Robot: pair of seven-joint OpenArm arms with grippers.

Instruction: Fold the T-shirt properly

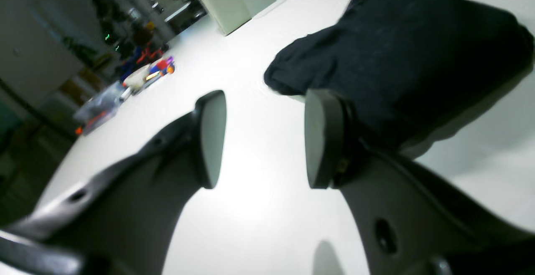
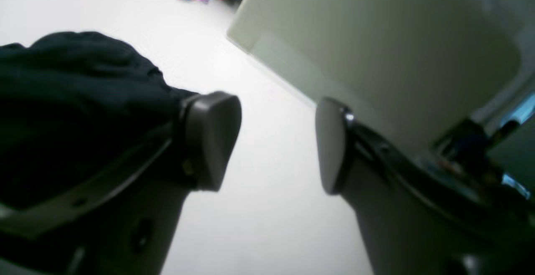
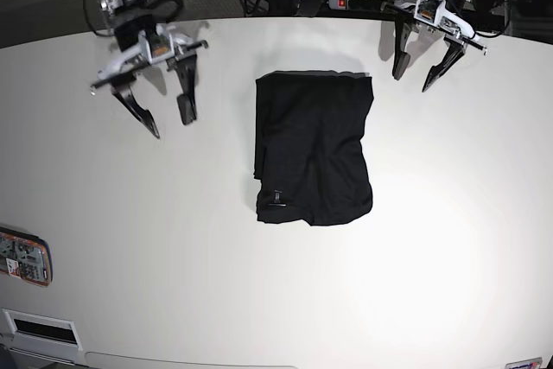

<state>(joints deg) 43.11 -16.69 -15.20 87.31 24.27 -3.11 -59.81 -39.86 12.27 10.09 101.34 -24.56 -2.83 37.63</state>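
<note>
The black T-shirt (image 3: 315,149) lies folded into a compact rectangle on the white table (image 3: 173,257), with a small tag (image 3: 276,198) near its lower left corner. My left gripper (image 3: 415,78) hangs open and empty above the table, to the right of the shirt's top edge. My right gripper (image 3: 170,124) hangs open and empty to the shirt's left. In the left wrist view the open fingers (image 1: 211,137) frame bare table, with the shirt (image 1: 397,57) behind the right finger. In the right wrist view the shirt (image 2: 62,99) is behind the left finger (image 2: 213,137).
A colourful flat packet (image 3: 22,257) lies at the table's left edge and a white plate (image 3: 39,330) at the bottom left corner. A power strip (image 3: 346,3) and cables run behind the table. A pale box (image 2: 376,45) and coloured clutter (image 1: 146,74) show in the wrist views.
</note>
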